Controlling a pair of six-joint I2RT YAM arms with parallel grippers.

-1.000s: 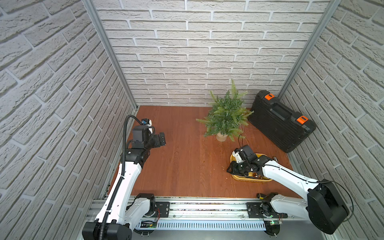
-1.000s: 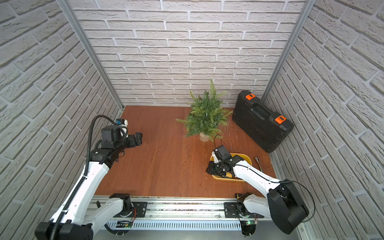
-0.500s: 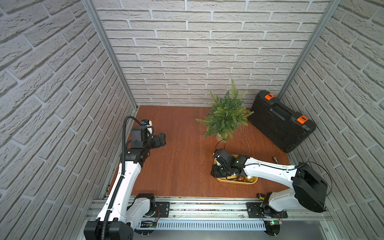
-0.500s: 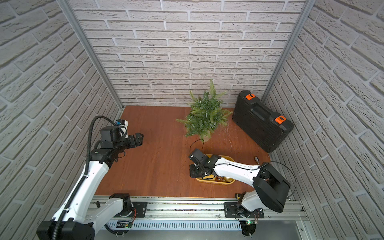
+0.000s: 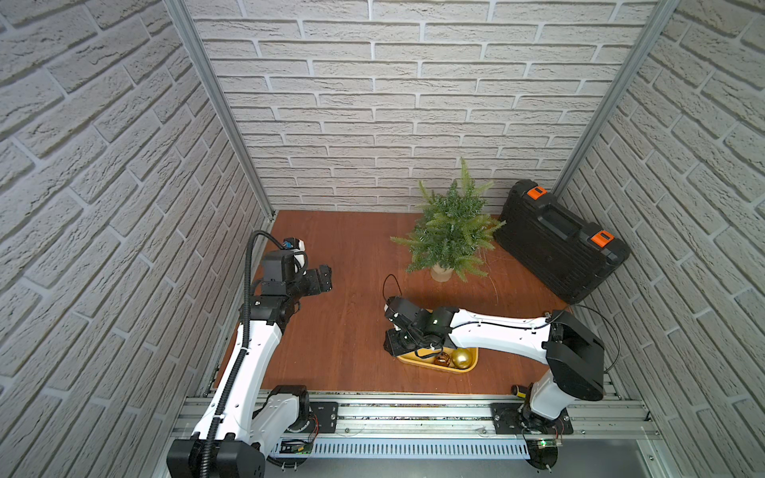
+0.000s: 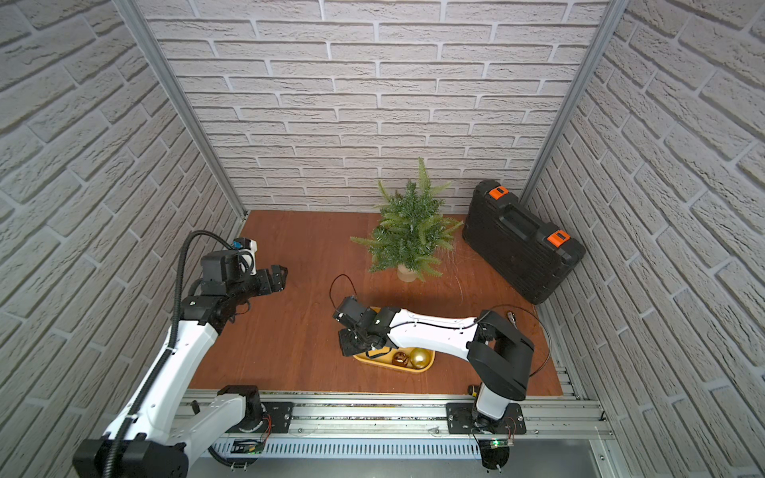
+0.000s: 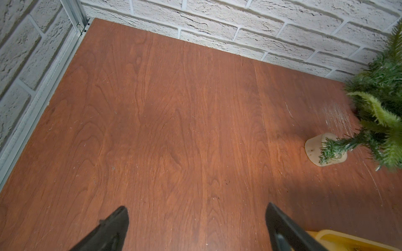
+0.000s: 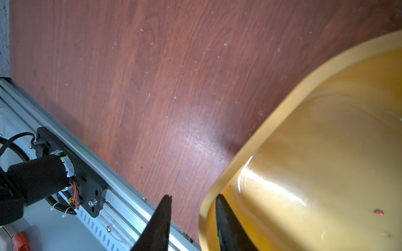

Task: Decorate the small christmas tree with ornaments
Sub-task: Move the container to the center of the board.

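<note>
Two balls show in both top views, an amber ball (image 5: 441, 359) and a gold ball (image 5: 461, 358) side by side in a yellow tray (image 5: 430, 368) at about 5 o'clock on the worktop (image 5: 352, 323), near its front edge. Any third one is hidden. Nothing hangs on the tree (image 5: 451, 231), which stands upright in its pale pot (image 5: 441, 273) at 1 o'clock, well apart from the tray.

The right end effector (image 8: 193, 196) sits at the tray's 9 o'clock end with its jaws narrowly parted across the rim, one finger inside and one outside. A strip of wood shows beside the outer finger, so the rim is not pinched. It holds no ball. The left end effector (image 7: 196, 206) hovers at 9 o'clock, spread wide and empty.

The step looks like drawing the tray toward 9 o'clock. To fetch a ball afterwards, I would lift clear of the rim, travel toward 3 o'clock along the tray and come straight down on the amber ball. The close should be gentle, since glossy spheres roll and squirt out. On the way to 1 o'clock, approach an outer frond slowly; the pot looks light and could tip.

The worktop is reddish wood, scuffed near the pot. White brick walls (image 5: 393, 103) enclose three sides. A black case (image 5: 559, 240) lies at 2 o'clock, and a metal rail (image 5: 414, 414) runs along 6 o'clock.
</note>
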